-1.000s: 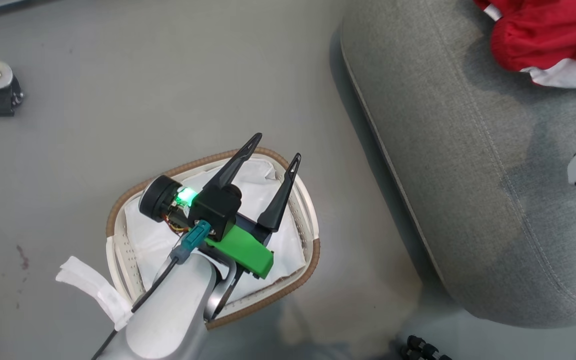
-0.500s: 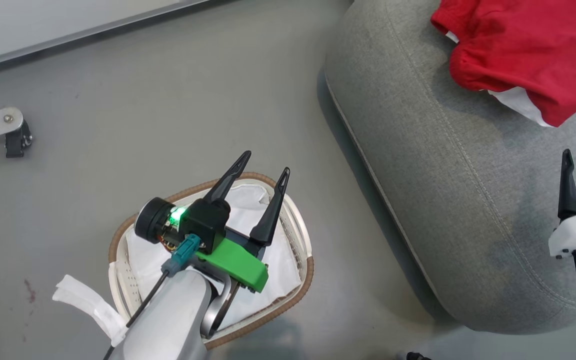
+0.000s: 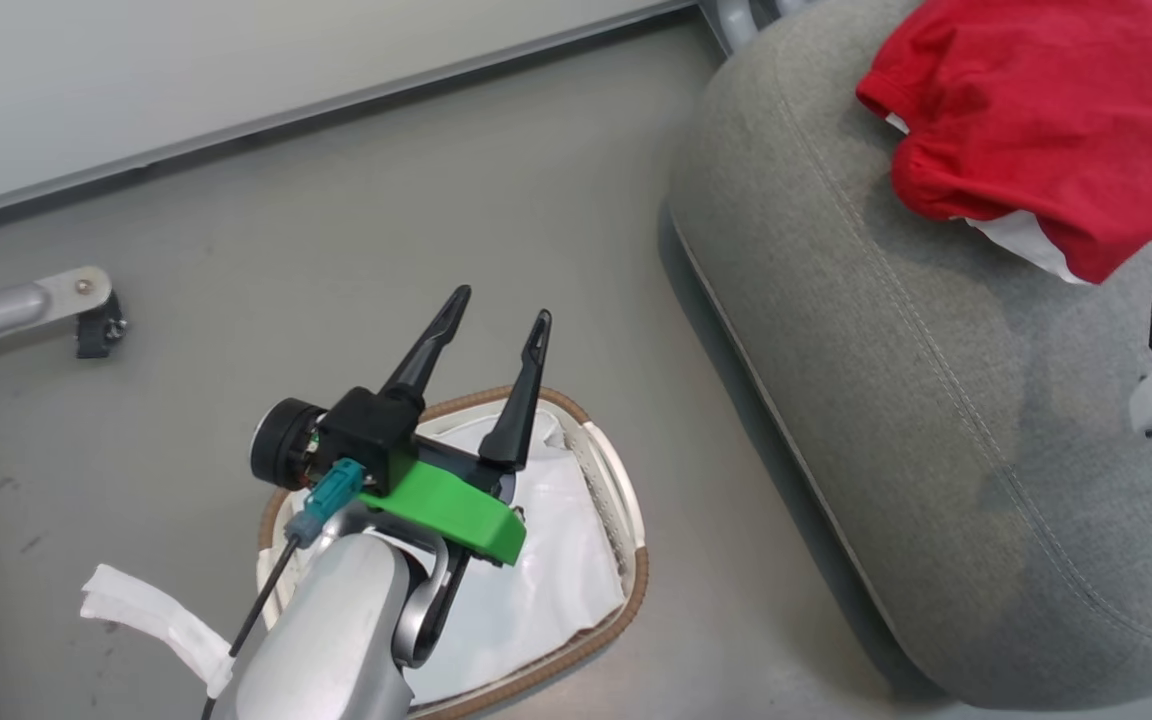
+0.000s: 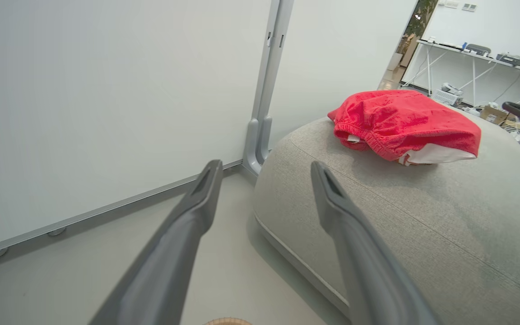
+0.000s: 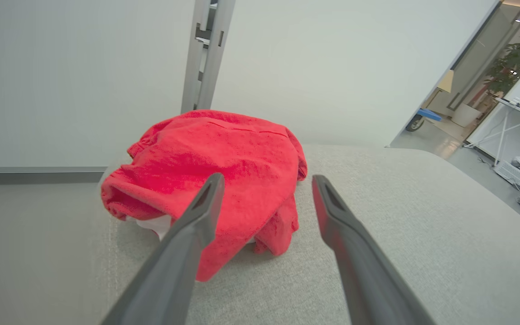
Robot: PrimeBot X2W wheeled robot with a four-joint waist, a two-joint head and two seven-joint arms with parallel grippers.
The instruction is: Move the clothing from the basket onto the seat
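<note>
No readable text or labels

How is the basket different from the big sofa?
The basket is small, made of white plastic with holes and a brown rim; the sofa is far bigger and covered in grey fabric. The basket holds a white sheet; the sofa has the red clothing lying on top. Both have rounded edges and stand on the grey floor.

The clothing (image 3: 1036, 110) lies on the seat (image 3: 936, 450), right of the basket (image 3: 626, 500) on the floor (image 3: 386, 230).
</note>
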